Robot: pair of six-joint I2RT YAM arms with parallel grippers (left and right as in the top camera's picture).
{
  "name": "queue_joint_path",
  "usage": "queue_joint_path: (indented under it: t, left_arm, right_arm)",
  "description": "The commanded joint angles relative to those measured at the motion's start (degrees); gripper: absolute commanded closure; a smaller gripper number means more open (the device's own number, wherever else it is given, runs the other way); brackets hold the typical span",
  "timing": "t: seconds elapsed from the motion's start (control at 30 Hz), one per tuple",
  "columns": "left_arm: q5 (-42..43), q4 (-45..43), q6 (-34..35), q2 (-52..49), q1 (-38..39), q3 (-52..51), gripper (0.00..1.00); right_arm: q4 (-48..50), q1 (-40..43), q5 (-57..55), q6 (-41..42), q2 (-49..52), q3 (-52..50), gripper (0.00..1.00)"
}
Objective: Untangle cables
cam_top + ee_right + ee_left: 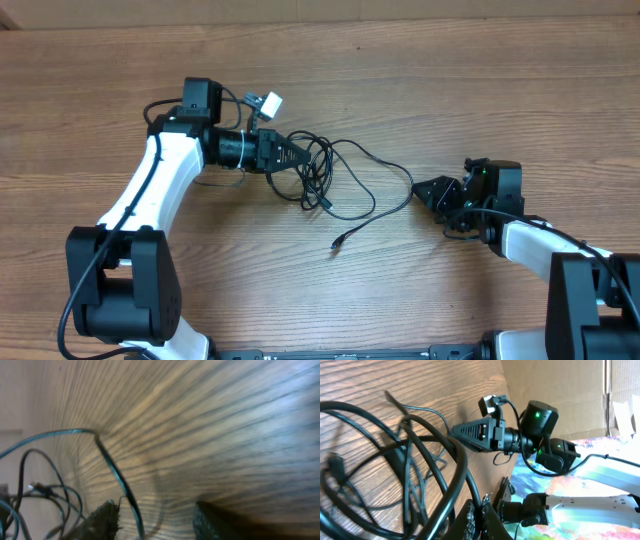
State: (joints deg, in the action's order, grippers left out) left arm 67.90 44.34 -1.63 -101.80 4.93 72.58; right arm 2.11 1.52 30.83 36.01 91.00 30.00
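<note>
Closest to me, the loose plug end (pixel 338 243) lies on the table (pixel 500 90). My right gripper (pixel 155 515) is spread wide with one strand running through the gap, nothing clamped. Further out, the black cable tangle (pixel 318 170) sits mid-table. The left gripper (pixel 300 160) is nosed into it, and I honestly can't tell if it's pinching anything.

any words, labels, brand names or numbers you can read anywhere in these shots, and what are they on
None: no word, number or logo can be read in any view.
White plug near the left arm: any marking is too small to read.
Cables, left gripper, right gripper: no print visible.
Right wrist view: blurred, nothing legible.
</note>
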Motion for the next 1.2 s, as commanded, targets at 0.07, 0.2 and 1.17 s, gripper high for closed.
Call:
queue_joint_path:
  t: [0.07,0.2,1.17]
  left_arm:
    - [-13.92,3.65,0.15,1.81,4.57,1.33,0.91]
    - [-34.01,7.56,8.39,1.81,8.17,1.31,0.61]
    - [-53.24,0.90,29.97,1.81,14.99,1.38,0.65]
  right_arm:
    - [-0.09,0.15,12.41,-2.54,-0.15,-0.55,0.51]
    - [-0.11,0.13,18.71,-3.32,-1.36,-0.55,0.51]
    - [-18.49,0.15,-9.38,-3.02,-25.62,1.18,0.00]
